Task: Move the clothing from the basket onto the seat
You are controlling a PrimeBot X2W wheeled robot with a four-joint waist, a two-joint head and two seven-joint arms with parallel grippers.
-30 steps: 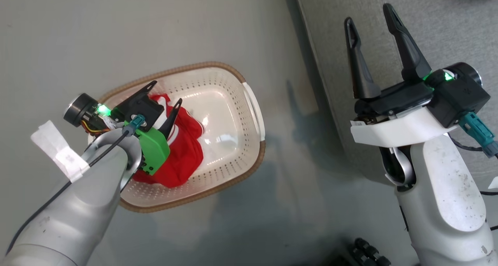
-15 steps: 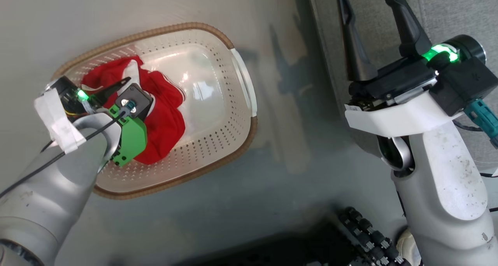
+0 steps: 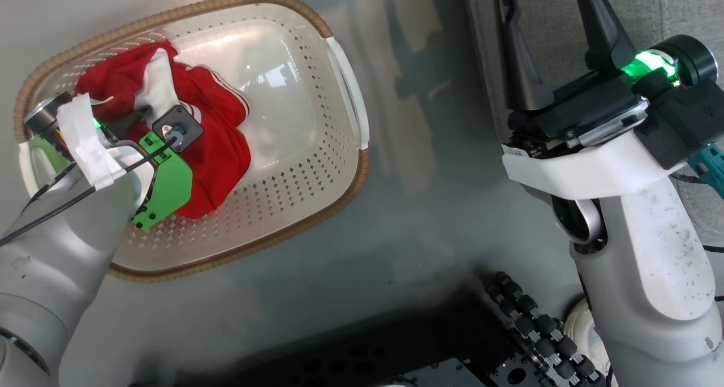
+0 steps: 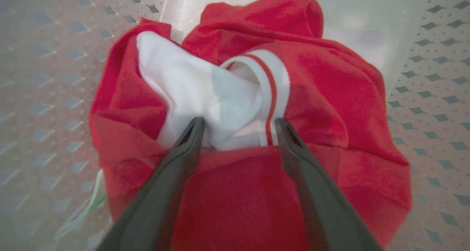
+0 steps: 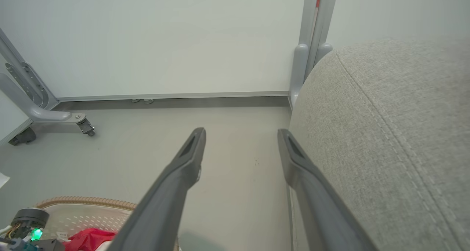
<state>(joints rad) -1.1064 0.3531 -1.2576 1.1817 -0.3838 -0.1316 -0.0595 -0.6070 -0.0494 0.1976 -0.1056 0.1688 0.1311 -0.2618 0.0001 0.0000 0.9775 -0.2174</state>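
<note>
clothing point(image 3: 220, 149): a scrunched-up red heap, soft-looking fabric. From the left wrist view a white patch point(image 4: 191, 86) pokes out of the middle, right beside a white band with a thin red stripe along it. I can't make out any lettering in this crumple.
where it is: down inside the basket point(image 3: 345, 177), bunched toward the end where the left arm reaches in, and sitting on the basket's bottom.
basket: cream plastic full of little diamond holes, with a brown woven rim and a white handle point(image 3: 346, 87) on the side facing the seat. It stands on the grey floor point(image 3: 430, 206).
left gripper point(image 4: 238, 124): fingers spread apart, pointing down into the heap. The tips sit on the cloth on either side of the white patch and striped band, with nothing pinched between them.
right gripper point(image 5: 240, 133): wide open and holding nothing, up in the air just beside the seat's rounded edge.
seat point(image 5: 385, 133): big grey woven-fabric cushion with a rounded corner and a stitched seam along it. It's off to the right of the basket, with a strip of floor between the two.
background: a pale wall panel point(image 5: 165, 42) and a grey frame on a caster point(image 5: 85, 127), seen from the right wrist view.
</note>
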